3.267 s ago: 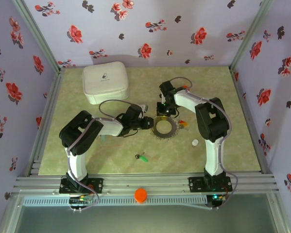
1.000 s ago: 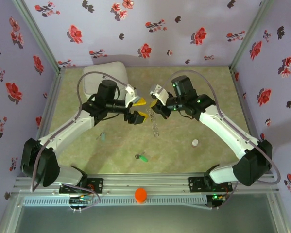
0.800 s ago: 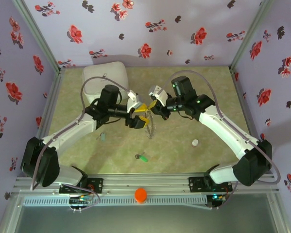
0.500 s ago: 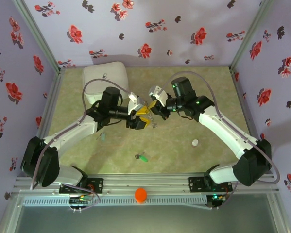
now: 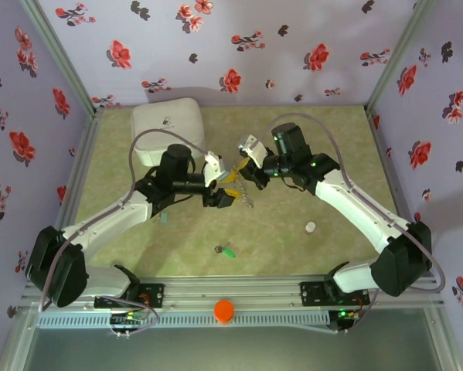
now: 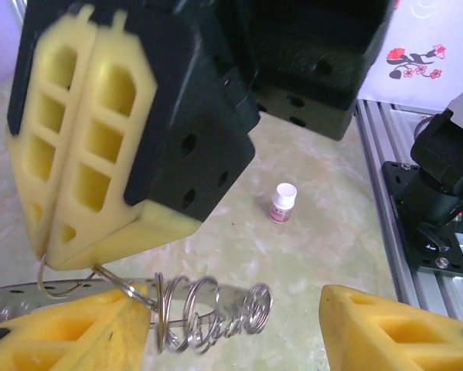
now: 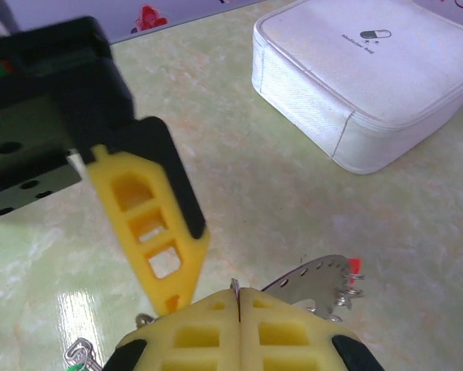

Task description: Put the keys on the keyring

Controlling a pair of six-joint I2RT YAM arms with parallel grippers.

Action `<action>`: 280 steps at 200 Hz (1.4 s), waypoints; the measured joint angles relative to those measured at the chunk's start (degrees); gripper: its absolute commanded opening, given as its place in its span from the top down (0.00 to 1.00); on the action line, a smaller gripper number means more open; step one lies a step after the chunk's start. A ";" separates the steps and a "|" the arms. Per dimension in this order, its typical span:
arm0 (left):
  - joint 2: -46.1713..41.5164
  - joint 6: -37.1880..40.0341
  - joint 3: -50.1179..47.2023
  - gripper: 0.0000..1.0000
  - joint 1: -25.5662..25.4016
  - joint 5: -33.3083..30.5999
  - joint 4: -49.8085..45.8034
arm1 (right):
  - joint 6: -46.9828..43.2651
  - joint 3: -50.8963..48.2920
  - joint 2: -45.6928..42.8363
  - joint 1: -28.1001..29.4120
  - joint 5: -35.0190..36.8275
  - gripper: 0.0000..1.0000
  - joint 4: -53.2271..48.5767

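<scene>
1. Two arms met above the middle of the worktop (image 5: 293, 259) in the overhead view. The right end effector (image 5: 243, 171) held the keyring (image 5: 247, 197), which hung in the air below it. The left end effector (image 5: 224, 187) was just beside the ring. A green key (image 5: 226, 250) lay loose on the worktop nearer the arm bases. A pale teal key (image 5: 163, 219) lay beside the left arm. Both were well apart from the ring. A white bottle (image 5: 311, 227) and a white case (image 5: 168, 131) sat off to the sides.

2. From the left wrist, the left end effector (image 6: 235, 297) was spread, one finger on either side of the keyring (image 6: 208, 313) and its coiled edge. It clamped nothing, though one finger looked to be touching the wire. The right end effector (image 6: 53, 251) was pressed together, pinching a thin loop of the ring.

3. From the right wrist, the right end effector (image 7: 238, 305) showed its fingers pressed flat against each other, with a thin wire at the seam. The keyring (image 7: 320, 280) jutted out beside it, with a small red piece (image 7: 353, 267) at its rim. I could not tell whether that piece was threaded on.

4. Most of the task looked unfinished. The ring was lifted and presented, but at least two keys lay on the worktop, yet to be picked up and threaded.
</scene>
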 measured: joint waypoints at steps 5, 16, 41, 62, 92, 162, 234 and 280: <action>-0.39 0.02 -0.11 0.40 -0.13 -0.39 0.00 | 0.04 -0.02 0.00 0.02 0.15 1.00 0.04; -1.09 0.15 -0.31 0.40 -0.42 -0.92 -0.11 | 0.44 -0.02 0.00 0.09 0.24 1.00 0.20; -2.01 0.17 -0.98 0.40 -0.79 -0.94 -0.33 | 1.11 -0.02 0.00 0.31 0.33 1.00 0.28; -2.91 0.24 -1.31 0.40 -0.94 0.22 -1.75 | 1.33 -0.02 -0.02 0.44 0.48 1.00 0.42; -6.14 1.33 -2.36 0.41 -1.77 2.03 -4.24 | 1.29 -0.39 -0.02 0.42 1.46 1.00 0.94; -15.04 9.20 -3.65 0.47 1.51 -10.36 -5.44 | -6.36 -1.09 -1.68 0.44 -1.27 1.00 -0.61; -5.16 16.44 2.43 0.61 3.54 -7.91 -10.64 | -13.77 -1.09 -2.69 1.99 -3.78 1.00 -4.61; -5.20 17.86 2.43 0.65 3.50 -5.66 -11.65 | -15.37 -1.09 -2.69 2.43 -3.06 1.00 -5.66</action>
